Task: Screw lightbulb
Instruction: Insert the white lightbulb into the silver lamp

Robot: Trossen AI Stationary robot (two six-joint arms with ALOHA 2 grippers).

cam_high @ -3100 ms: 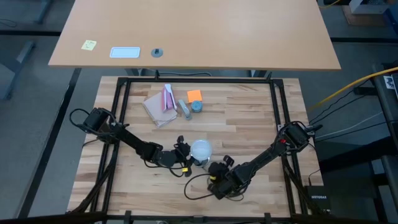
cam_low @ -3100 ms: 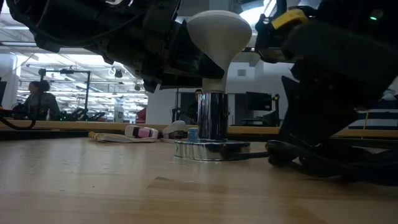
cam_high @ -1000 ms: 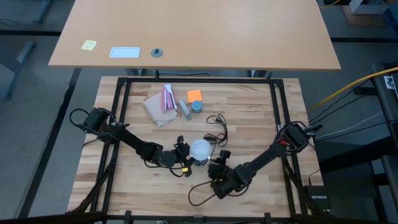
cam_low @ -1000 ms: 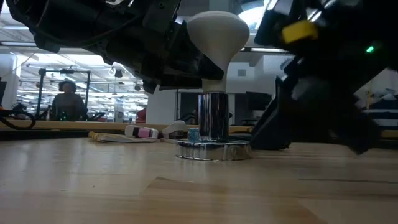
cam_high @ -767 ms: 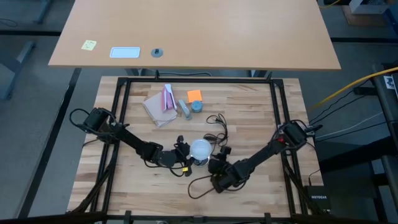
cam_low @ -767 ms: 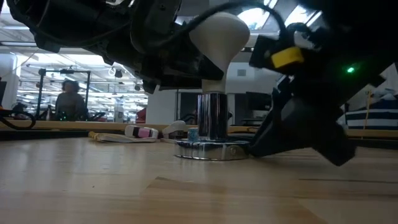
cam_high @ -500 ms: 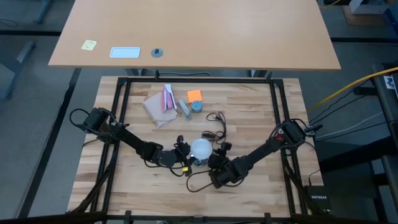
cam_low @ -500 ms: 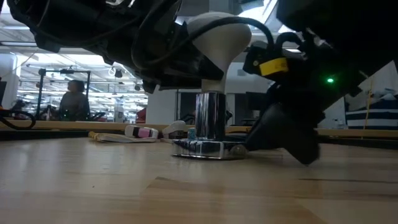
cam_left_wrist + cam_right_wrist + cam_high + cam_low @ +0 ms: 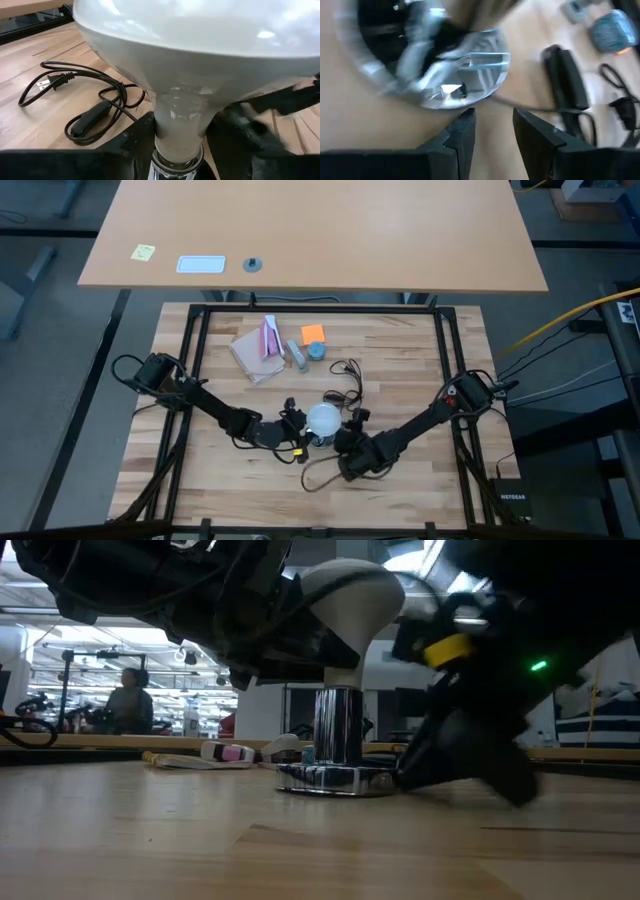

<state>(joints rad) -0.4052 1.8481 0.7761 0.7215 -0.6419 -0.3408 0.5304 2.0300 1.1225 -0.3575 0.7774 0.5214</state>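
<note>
Left gripper (image 9: 297, 427): low over table centre, closed on the lightbulb (image 9: 322, 419) neck.
Right gripper (image 9: 347, 444): just beside the lightbulb's base, fingers (image 9: 536, 135) narrowly parted.

The frosted white globe lightbulb (image 9: 323, 419) pales to a grey neck above a bright silver metal screw base. Below it the round socket (image 9: 335, 778) is mirror-silver, flashing white glints just ahead of the right gripper (image 9: 492, 131), whose jaws are matte black. The left gripper (image 9: 292, 427) is black too, with a small yellow mark beside its jaws. The bench (image 9: 400, 370) is pale blond wood in long butcher-block strips. A thin black cord (image 9: 85, 107) loops over it. Farther from the jaws lie an orange square block (image 9: 313, 333), a small blue-grey round piece (image 9: 316, 350), and a pink-and-white wrapper on a tan bag (image 9: 258, 347).
</note>
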